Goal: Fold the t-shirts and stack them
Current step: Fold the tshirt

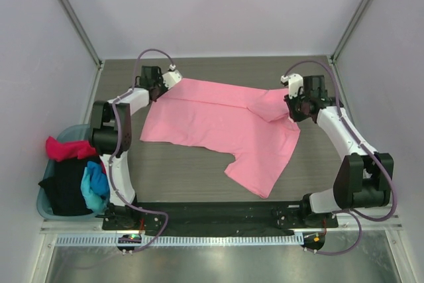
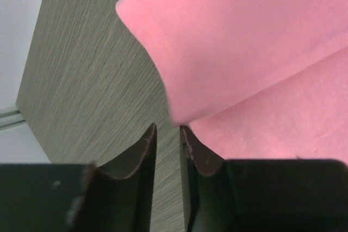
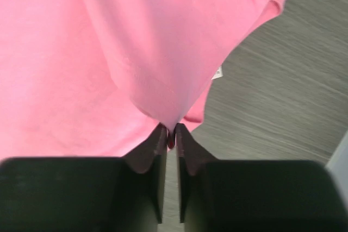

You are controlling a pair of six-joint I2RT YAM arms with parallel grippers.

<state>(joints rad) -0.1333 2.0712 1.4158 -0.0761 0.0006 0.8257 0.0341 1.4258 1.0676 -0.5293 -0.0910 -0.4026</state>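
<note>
The light pink t-shirt (image 1: 218, 124) lies spread on the table (image 1: 199, 177), mostly flat. Its longer direction goes from left to right, so it lies between the two arms, and one lobe hangs down toward the near right side. The left gripper (image 2: 167, 129) is at the far left corner of the cloth. In its wrist view the jaws stand a little apart, the wood of the table shows in the gap, and a rounded hemmed corner of the shirt ends just at the tips without being between them. I judge that this gripper holds nothing. The right gripper (image 3: 171, 130) is at the far right side, where a part of the shirt is turned over onto the body. Its jaws are almost closed, and a thin pinch of pink cloth sits between the tips, so it has the shirt in its grip. A small white label (image 3: 217, 72) shows under the edge beside it. For both arms the shirt lies inward, toward the middle of the table, and each arm is nearer to its own end. The next fold probably needs the left jaws to take this corner. The magenta t-shirt (image 1: 66, 148), the black t-shirt (image 1: 66, 187) and the blue t-shirt (image 1: 95, 187) wait in the teal basket (image 1: 45, 209) at the left, well apart from the pink one.
</note>
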